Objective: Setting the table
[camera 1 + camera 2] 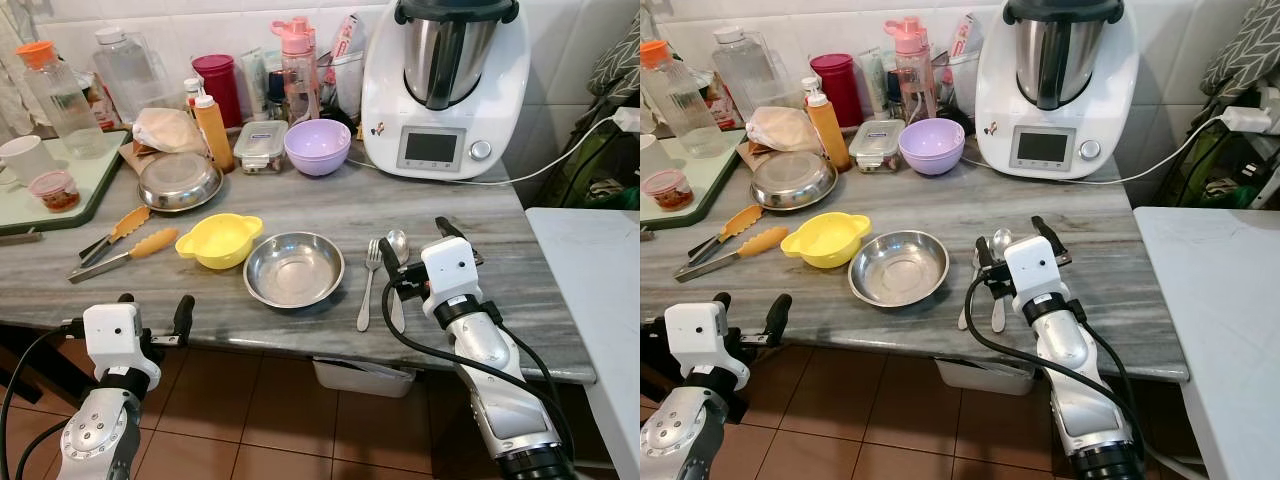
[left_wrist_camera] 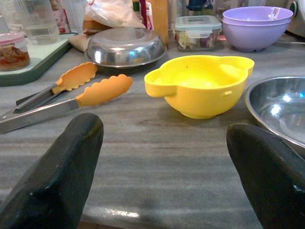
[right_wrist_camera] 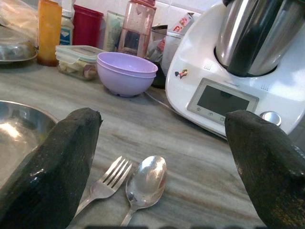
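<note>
Fork (image 1: 369,283) and spoon (image 1: 397,250) side by side on grey counter (image 1: 520,280), right of steel bowl (image 1: 294,268). Right gripper (image 1: 418,252) above them, fingers spread wide, empty. Left gripper (image 1: 152,308) at counter's front edge, spread, empty.

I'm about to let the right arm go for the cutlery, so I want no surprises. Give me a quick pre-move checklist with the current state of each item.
1. right gripper open, nothing held: ok.
2. fork and spoon lie side by side below the right fingers: ok.
3. Cutlery apart enough to take one piece alone: not ok, they nearly touch.
4. steel bowl clear of the grasp: ok, it sits beside the fork, apart.
5. left gripper out of the way: ok, open at the counter's edge, facing the yellow bowl.
6. Handle ends of the cutlery: ok, both are in view.
</note>
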You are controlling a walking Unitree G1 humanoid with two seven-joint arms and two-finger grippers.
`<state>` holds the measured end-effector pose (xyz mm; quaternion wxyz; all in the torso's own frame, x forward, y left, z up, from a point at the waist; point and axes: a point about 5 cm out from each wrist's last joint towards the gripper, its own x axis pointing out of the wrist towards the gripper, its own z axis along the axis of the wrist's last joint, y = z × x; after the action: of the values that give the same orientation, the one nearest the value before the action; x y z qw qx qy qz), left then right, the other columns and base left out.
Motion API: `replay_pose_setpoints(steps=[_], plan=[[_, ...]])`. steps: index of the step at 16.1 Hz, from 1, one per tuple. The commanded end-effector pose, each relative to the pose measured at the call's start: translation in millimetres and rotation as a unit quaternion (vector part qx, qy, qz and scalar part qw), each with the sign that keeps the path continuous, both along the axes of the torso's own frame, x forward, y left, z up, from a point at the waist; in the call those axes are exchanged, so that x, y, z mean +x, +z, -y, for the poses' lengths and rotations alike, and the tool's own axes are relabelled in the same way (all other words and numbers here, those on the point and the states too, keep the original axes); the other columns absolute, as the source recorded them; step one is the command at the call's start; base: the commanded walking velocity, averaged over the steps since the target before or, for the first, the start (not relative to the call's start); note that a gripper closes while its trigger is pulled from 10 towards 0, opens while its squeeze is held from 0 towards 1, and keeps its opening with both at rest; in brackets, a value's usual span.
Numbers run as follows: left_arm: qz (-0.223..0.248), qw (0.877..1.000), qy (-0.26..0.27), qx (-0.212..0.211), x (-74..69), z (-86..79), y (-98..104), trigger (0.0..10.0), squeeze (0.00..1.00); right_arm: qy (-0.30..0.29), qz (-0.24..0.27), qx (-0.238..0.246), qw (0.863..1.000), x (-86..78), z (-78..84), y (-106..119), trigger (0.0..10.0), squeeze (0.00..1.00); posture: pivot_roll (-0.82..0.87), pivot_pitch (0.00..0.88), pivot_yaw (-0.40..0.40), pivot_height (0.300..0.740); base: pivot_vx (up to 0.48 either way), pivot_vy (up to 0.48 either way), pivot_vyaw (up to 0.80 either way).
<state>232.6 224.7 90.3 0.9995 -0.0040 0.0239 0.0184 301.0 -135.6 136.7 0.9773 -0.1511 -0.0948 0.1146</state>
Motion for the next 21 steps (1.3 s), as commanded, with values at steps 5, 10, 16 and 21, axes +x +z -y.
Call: replay_pose_setpoints(steps=[5,10,16,21], plan=[[-0.009,1.000,0.004,0.006,2.4,-0.1,-2.4,10.0,0.00,0.008,0.002,0.002,1.000,2.8,-4.3,2.1,10.0,0.00,-0.12,0.000,0.077,0.740,-0.290,0.000,0.00],[-0.009,1.000,0.002,0.009,3.9,1.3,-2.5,10.0,0.00,0.007,0.002,0.001,1.000,4.4,-4.9,2.3,10.0,0.00,-0.12,0.000,0.079,0.740,-0.317,0.000,0.00],[-0.011,1.000,-0.002,0.012,2.8,1.8,-2.9,10.0,0.00,0.009,0.002,0.004,1.000,3.8,-7.4,1.5,10.0,0.00,-0.12,0.000,0.082,0.740,-0.325,0.000,0.00],[-0.015,1.000,-0.008,0.015,1.3,3.7,-5.4,10.0,0.00,0.010,0.001,0.002,1.000,4.1,-8.3,0.5,10.0,0.00,-0.12,0.000,0.083,0.740,-0.299,0.000,0.00]])
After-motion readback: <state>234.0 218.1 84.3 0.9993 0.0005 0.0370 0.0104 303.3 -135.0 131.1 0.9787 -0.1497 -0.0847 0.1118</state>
